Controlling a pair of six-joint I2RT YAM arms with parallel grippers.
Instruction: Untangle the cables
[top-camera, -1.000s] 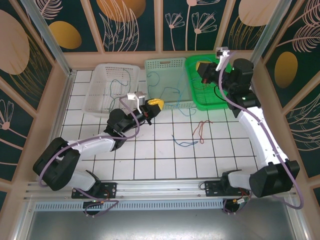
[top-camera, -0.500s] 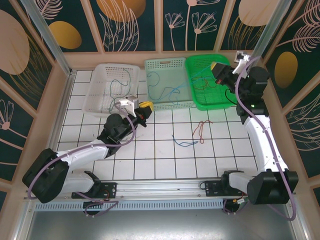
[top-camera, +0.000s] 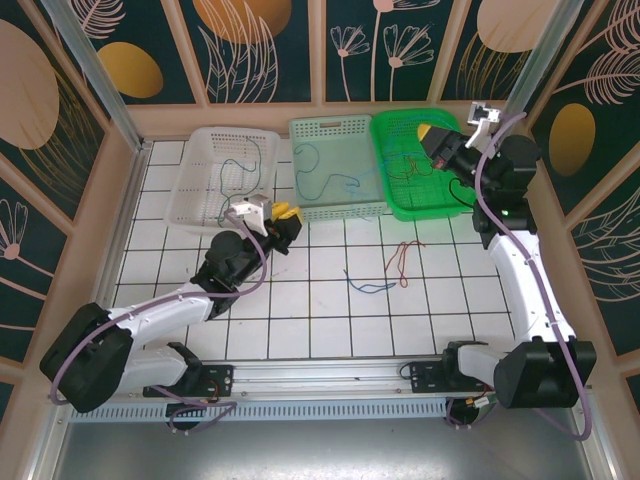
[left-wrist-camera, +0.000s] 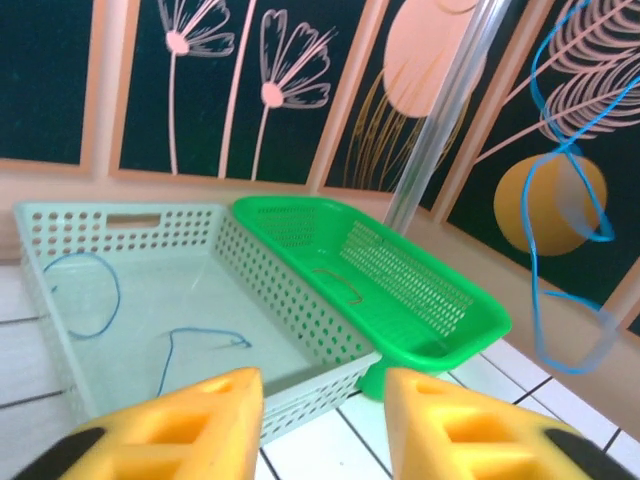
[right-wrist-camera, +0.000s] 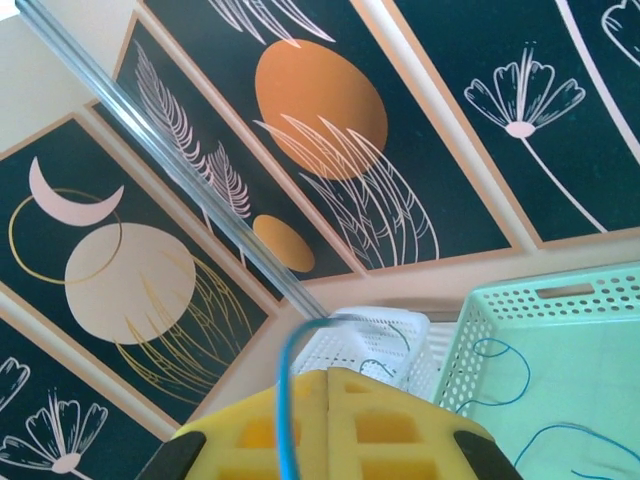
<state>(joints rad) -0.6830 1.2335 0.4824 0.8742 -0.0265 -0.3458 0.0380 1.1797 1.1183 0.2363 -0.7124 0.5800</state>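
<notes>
Your right gripper (right-wrist-camera: 327, 410) pinches a blue cable (right-wrist-camera: 288, 400) above the right side of the green basket (top-camera: 425, 212), while your left gripper (left-wrist-camera: 323, 415) hangs open-jawed and empty at the near rim of the mint basket (left-wrist-camera: 300, 385). Next, probably, grip that strand with the left gripper before the right lets go, and leave the loose cables (top-camera: 402, 260) at the middle of the table (top-camera: 300, 320), where room is open.

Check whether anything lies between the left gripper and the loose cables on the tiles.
Nothing visible does. Only bare white tiles separate the left gripper from the red cable and the loose blue cable.
</notes>
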